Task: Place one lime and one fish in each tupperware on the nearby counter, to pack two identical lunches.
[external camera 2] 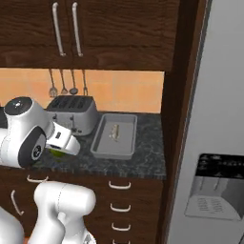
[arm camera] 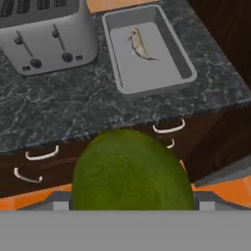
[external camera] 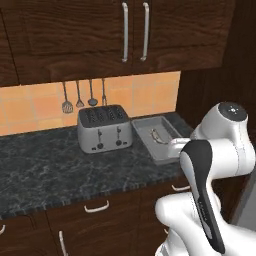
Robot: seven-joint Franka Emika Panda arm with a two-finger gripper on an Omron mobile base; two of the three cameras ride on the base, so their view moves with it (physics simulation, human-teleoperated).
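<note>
Tupperware [arm camera: 128, 82] sits on your table [arm camera: 73, 112] beside the toaster [arm camera: 44, 34] | arm folded low before the table edge | fish [arm camera: 139, 44] lies in the tupperware | pincer [external camera 2: 61, 148] grips the lime [arm camera: 130, 169] between wide-set jaws.

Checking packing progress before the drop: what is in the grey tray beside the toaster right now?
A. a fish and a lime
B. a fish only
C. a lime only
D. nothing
B: the tray holds one fish on its floor, while the lime sits at the pincer, short of the counter.
</note>
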